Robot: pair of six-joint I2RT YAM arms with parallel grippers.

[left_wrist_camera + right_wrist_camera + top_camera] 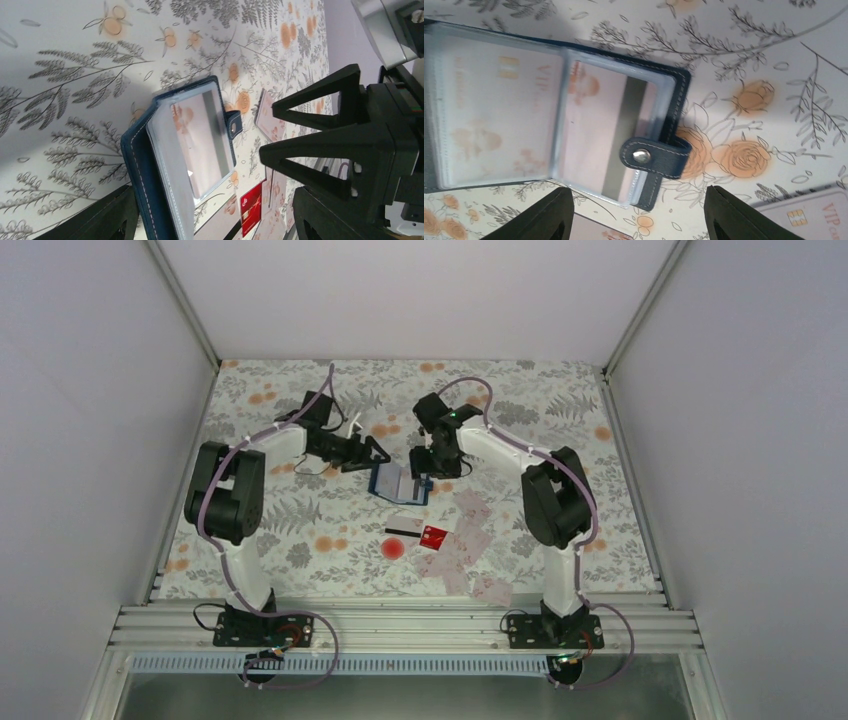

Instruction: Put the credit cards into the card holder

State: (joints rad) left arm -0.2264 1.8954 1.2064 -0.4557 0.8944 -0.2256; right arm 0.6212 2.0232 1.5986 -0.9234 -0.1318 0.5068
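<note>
Tight gap: card holder (398,483) between left pincer (375,452) and right pincer (425,480).

Plain pale grey walls (90,390) are closing in the space on the left, right and far sides, with slim metal posts (185,302) running up the two far corners. A floral cloth (560,400) — grey ferns and orange roses on white — is lying flat over the table (158,575). Along the near edge a ribbed aluminium rail (420,625) is spanning the full width. Soft, even light is falling from above, casting only faint shadows on the cloth.
</note>
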